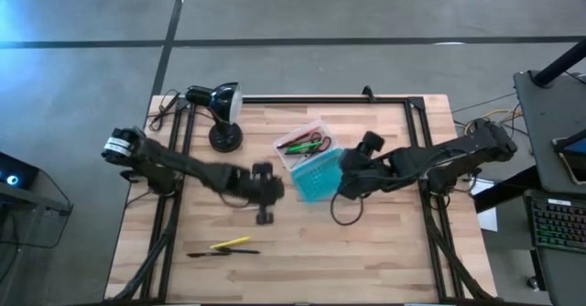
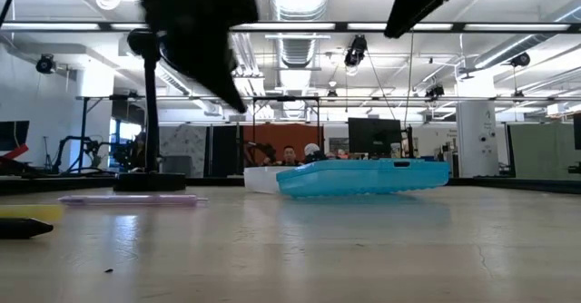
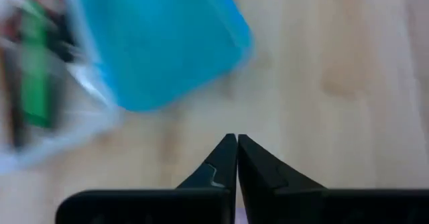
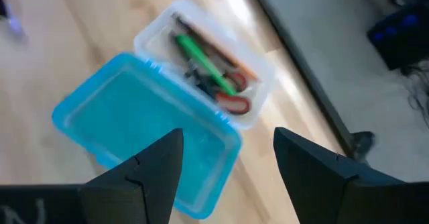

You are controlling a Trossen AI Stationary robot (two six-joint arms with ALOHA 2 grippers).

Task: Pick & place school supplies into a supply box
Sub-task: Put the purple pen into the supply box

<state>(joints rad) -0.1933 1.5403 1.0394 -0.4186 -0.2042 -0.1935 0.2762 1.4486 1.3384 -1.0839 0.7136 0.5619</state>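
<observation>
The supply box lies open at the table's middle. Its clear half [image 1: 307, 143] [image 4: 208, 56] holds red-handled scissors [image 4: 231, 103], a green marker [image 4: 204, 63] and dark pens; its teal half [image 1: 317, 179] [image 3: 161, 36] [image 4: 144, 133] lies open side up nearer me. A yellow pencil [image 1: 230, 244] and a dark pen [image 1: 222, 252] lie flat on the table, near-left. My left gripper [image 1: 275, 191] [image 3: 237, 140] is shut on nothing, raised just left of the teal half. My right gripper [image 1: 343, 185] [image 4: 228, 150] is open, raised over the teal half's right edge.
A black desk lamp [image 1: 218, 114] [image 2: 145, 112] stands on the far-left of the table, left of the box. A dark cable loop [image 1: 344, 216] lies near the right arm. A pale thin item [image 2: 127, 199] lies in front of the lamp's base. Bare wood stretches along the near-right.
</observation>
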